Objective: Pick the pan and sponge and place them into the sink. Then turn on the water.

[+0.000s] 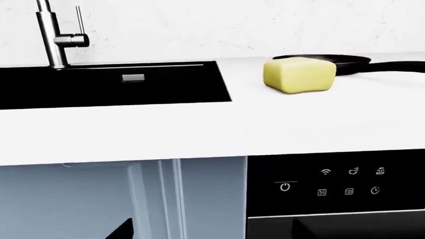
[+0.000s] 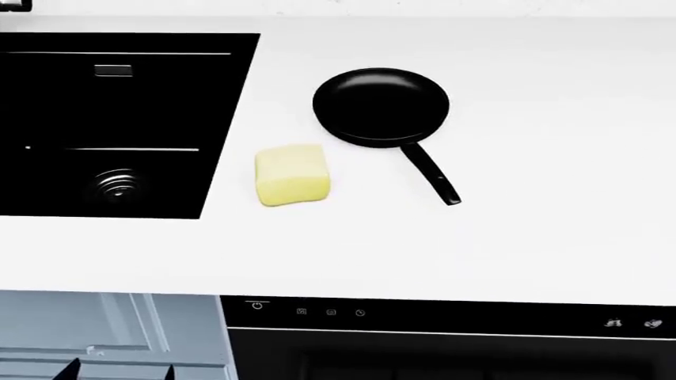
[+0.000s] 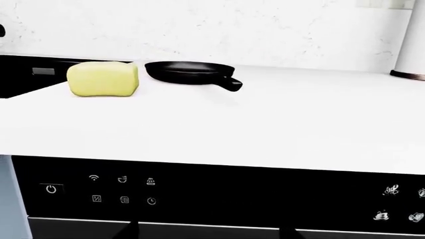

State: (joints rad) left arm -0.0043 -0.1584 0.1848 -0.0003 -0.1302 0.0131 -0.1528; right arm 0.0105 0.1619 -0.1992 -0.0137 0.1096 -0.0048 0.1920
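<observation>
One black frying pan (image 2: 381,105) sits at upper centre of the head view, one yellow sponge (image 2: 291,175) left of centre, and one black sink (image 2: 227,95) at upper left with one basin, one ridged drain (image 2: 119,184) and one overflow slot (image 2: 113,71). One faucet (image 1: 52,35) stands upper left in the left wrist view. One black appliance front shows.

— What colours mark the surface (image 2: 528,237)?

— Plain white, beneath a white wall with faint grey flecks (image 3: 265,30). The sponge (image 2: 291,175) is pale yellow; the pan (image 2: 381,105) matte black, handle included.

— And the sink (image 2: 227,119)?

— Glossy black, its drain (image 2: 119,184) ringed in ridged metal. The faucet (image 1: 52,35) is silver. Below, the black appliance front (image 3: 232,199) carries small white icons, beside a pale blue cabinet (image 1: 99,199).
</observation>
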